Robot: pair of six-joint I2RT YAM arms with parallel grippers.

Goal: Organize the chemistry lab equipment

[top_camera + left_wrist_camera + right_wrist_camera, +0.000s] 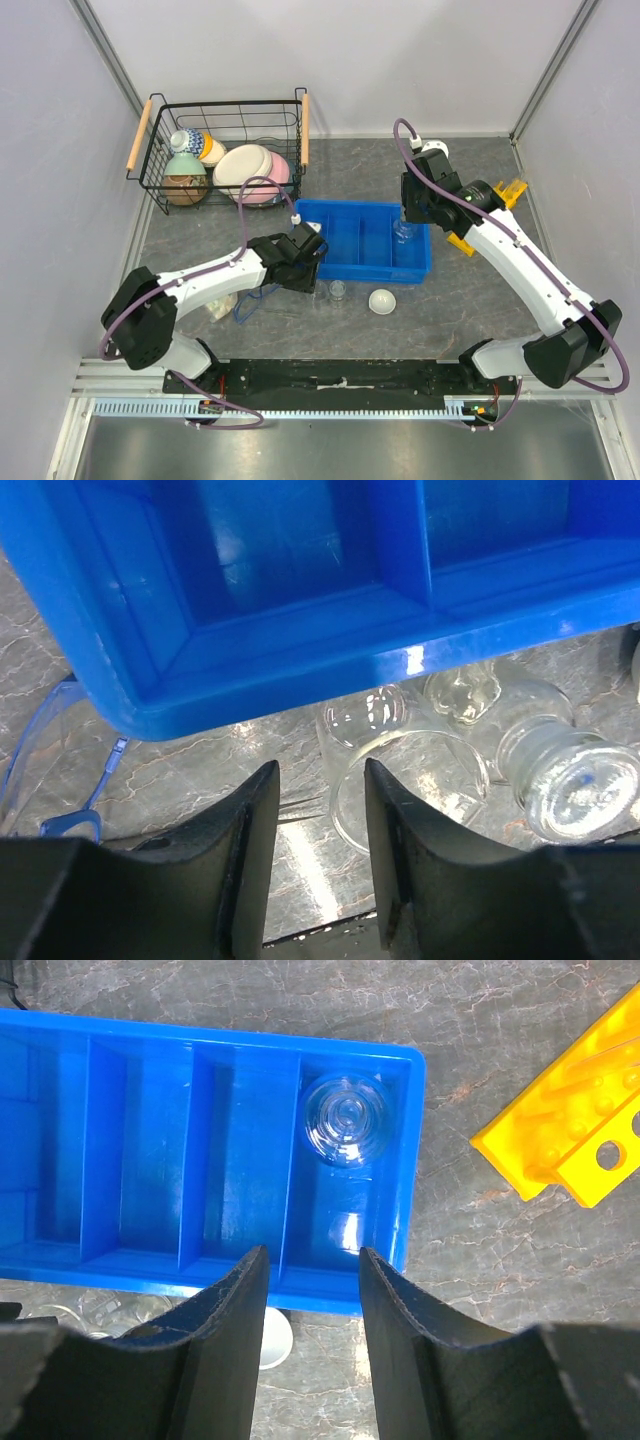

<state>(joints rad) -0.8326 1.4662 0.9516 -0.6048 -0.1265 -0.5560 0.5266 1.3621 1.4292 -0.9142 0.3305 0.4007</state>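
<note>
**Grey marbled desk, blue tray mid-field**

Overhead: blue tray (360, 274) sits at the centre of the desk (480, 300). Wire basket (160, 180) of ceramic bowls far left. Yellow rack (512, 193) far right, partly behind the right arm. White domed dish (382, 301) and some clear glassware (337, 291) on the desk just in front of the tray.

Left wrist view separates that glass. A beaker (420, 780) has its mouth turned toward the camera, and a stoppered bottle (575, 780) is just beside it, both close to the tray's outer wall. Left gripper (315, 780) is low here, jaws partway spread, holding nothing. Its right finger is right at the beaker's rim; contact cannot be told.

Right wrist view shows what the overhead barely does. A round glass vessel (346, 1118) stands inside the tray's end compartment, on the rack's side. Right gripper (312, 1260) hangs over the tray's wall, jaws spread, empty.
</note>
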